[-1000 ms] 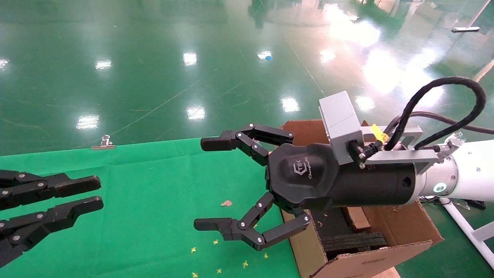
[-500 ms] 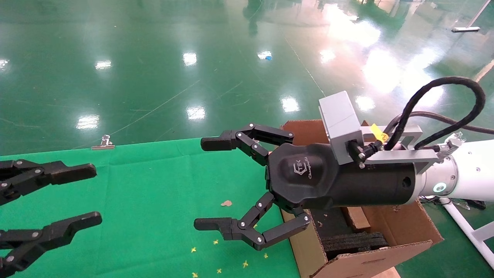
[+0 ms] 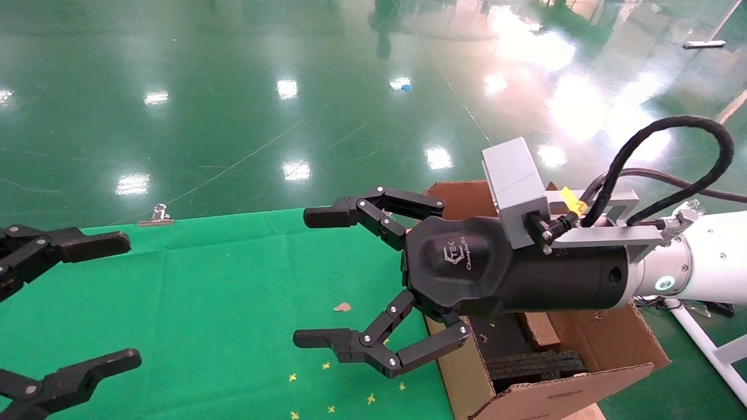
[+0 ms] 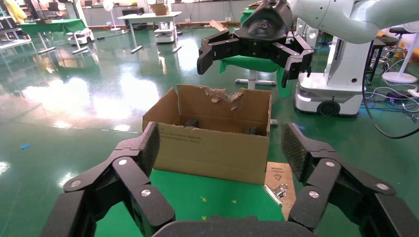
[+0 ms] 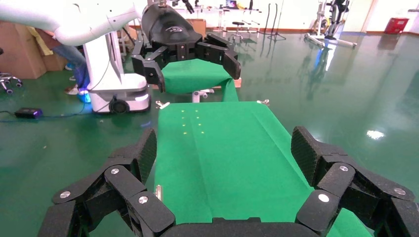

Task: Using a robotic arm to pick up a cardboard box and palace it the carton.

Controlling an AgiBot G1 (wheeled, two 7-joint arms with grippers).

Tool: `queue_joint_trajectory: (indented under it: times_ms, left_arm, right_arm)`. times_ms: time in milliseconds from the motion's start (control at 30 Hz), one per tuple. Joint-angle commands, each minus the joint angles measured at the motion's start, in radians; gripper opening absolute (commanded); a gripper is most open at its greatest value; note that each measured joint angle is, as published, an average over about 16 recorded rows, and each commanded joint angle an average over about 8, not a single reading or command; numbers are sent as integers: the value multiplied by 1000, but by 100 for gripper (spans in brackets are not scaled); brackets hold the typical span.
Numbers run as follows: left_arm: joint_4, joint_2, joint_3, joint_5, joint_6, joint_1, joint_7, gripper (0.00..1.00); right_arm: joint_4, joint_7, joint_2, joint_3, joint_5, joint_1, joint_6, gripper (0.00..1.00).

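From the head camera, the right pincer [image 3: 303,277] of the robotic arm [image 3: 700,262] hangs spread wide and empty above the green-clothed counter [image 3: 233,280], its wrist over the carton [image 3: 560,396]. The carton stands at the counter's right end, its top open, black foam inserts [image 3: 534,364] and a slim brown piece [image 3: 538,329] showing inside; that piece may be the cardboard box, though I cannot tell for sure. The left pincer [image 3: 102,300] reaches in from the left edge, also spread and holding nothing. A binder clip [image 3: 156,216] pins the cloth at the far edge, likely to keep it flat.

The left wrist camera looks between its own spread fingers [image 4: 143,148] at the carton [image 4: 212,143], its ragged flap up, with the right pincer [image 4: 254,59] open above it.

The right wrist camera looks along the bare green counter [image 5: 222,163] between its spread fingers [image 5: 309,153], facing the open left pincer [image 5: 190,61]. No small box lies on the cloth, so placement looks done or nothing is yet presented.
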Motion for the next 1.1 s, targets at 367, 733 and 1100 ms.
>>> queue_joint_trajectory:
  times_ms: [367, 733, 1100]
  left_arm:
    - [0, 0, 0, 0, 0, 0, 0, 100]
    - [0, 0, 0, 0, 0, 0, 0, 100]
    - [0, 0, 0, 0, 0, 0, 0, 100]
  right_arm:
    - [0, 0, 0, 0, 0, 0, 0, 100]
    - [0, 0, 0, 0, 0, 0, 0, 100]
    - [0, 0, 0, 0, 0, 0, 0, 100]
